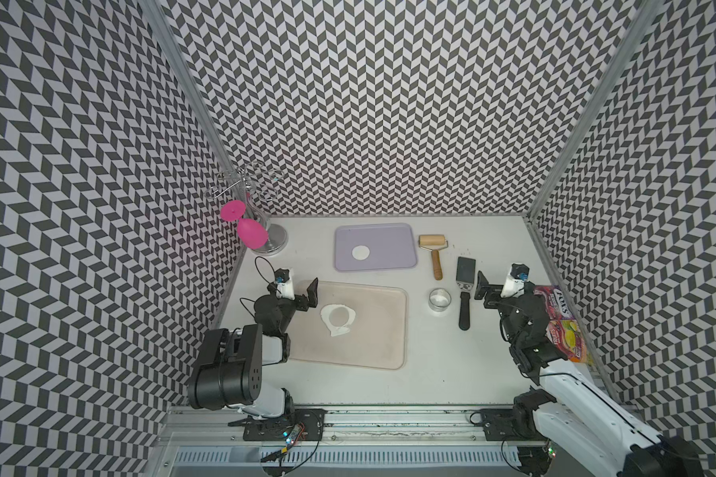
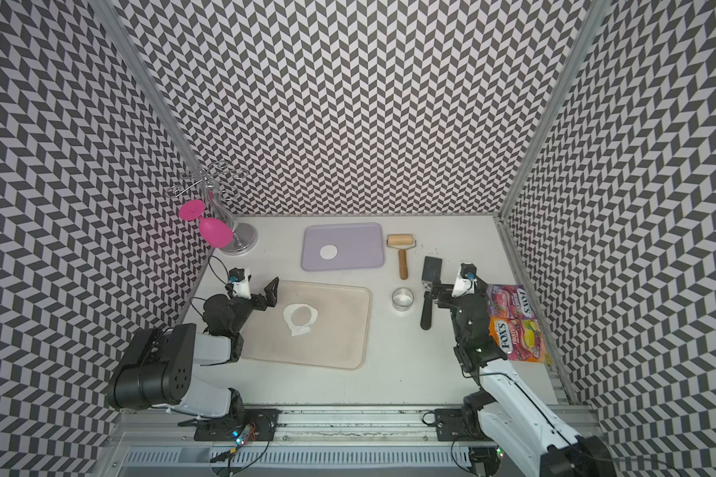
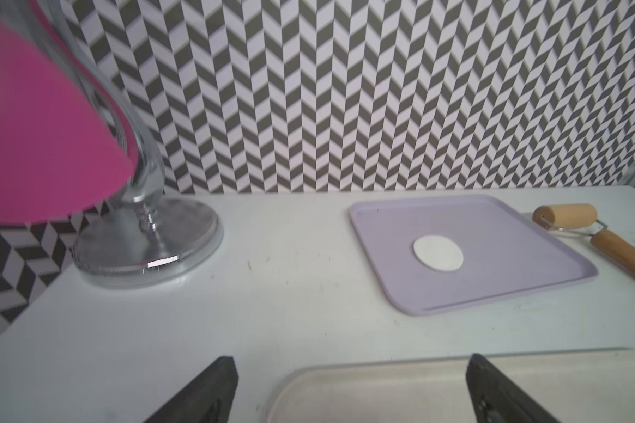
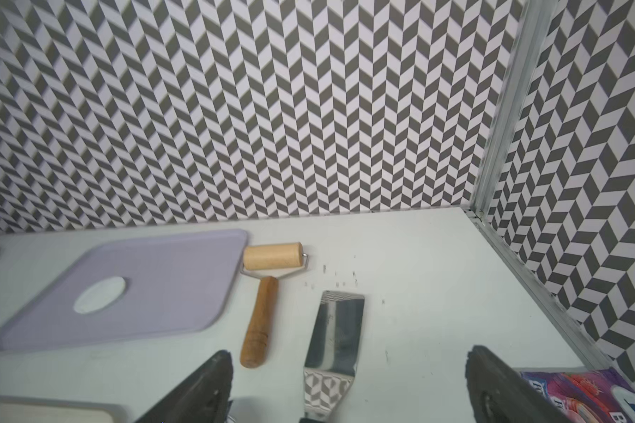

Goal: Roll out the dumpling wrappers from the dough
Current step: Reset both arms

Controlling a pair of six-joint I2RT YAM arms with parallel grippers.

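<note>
Centrally, wrapper (image 1: 361, 252) (round) on lilac tray (image 1: 393, 235)

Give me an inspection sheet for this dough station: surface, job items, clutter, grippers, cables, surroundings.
Surface: white table, dark specks near the spatula.
Job's things: holed dough on beige tray; one round wrapper on purple tray; rolling pin and ring cutter lying free.
Clutter: candy bags; glass rack holding a pink glass.
Grippers: left gripper open, empty; right gripper open, empty.
Cables: black loop near left gripper; wiring on front rail.
Surroundings: chevron-patterned walls on three sides.
</note>
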